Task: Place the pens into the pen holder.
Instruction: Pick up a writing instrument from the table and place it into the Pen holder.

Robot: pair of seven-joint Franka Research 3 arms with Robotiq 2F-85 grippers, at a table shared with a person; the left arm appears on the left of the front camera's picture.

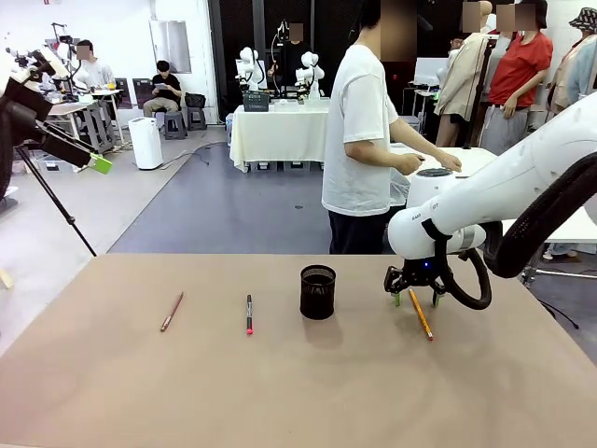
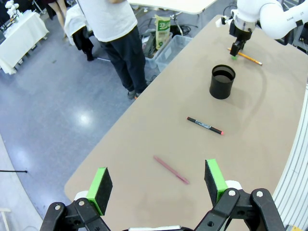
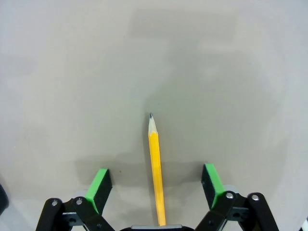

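Observation:
An orange-yellow pencil (image 1: 421, 314) lies flat on the brown table right of the black mesh pen holder (image 1: 317, 291). My right gripper (image 1: 415, 297) is low over its far end, open, with the pencil (image 3: 156, 168) lying between the green pads (image 3: 98, 185) and touching neither. A black pen with a red-pink end (image 1: 249, 315) and a brownish pencil (image 1: 172, 311) lie left of the holder. My left gripper (image 1: 93, 159) hangs open and empty high at the left. In its wrist view the left gripper (image 2: 158, 183) is above the reddish pencil (image 2: 171, 169), with the black pen (image 2: 205, 125) and holder (image 2: 222, 82) beyond.
A person in a white T-shirt (image 1: 359, 140) stands just past the table's far edge, turned to a side table. A clear bin (image 2: 168, 45) sits on the floor beside the table. The table's near half is bare brown surface (image 1: 298, 392).

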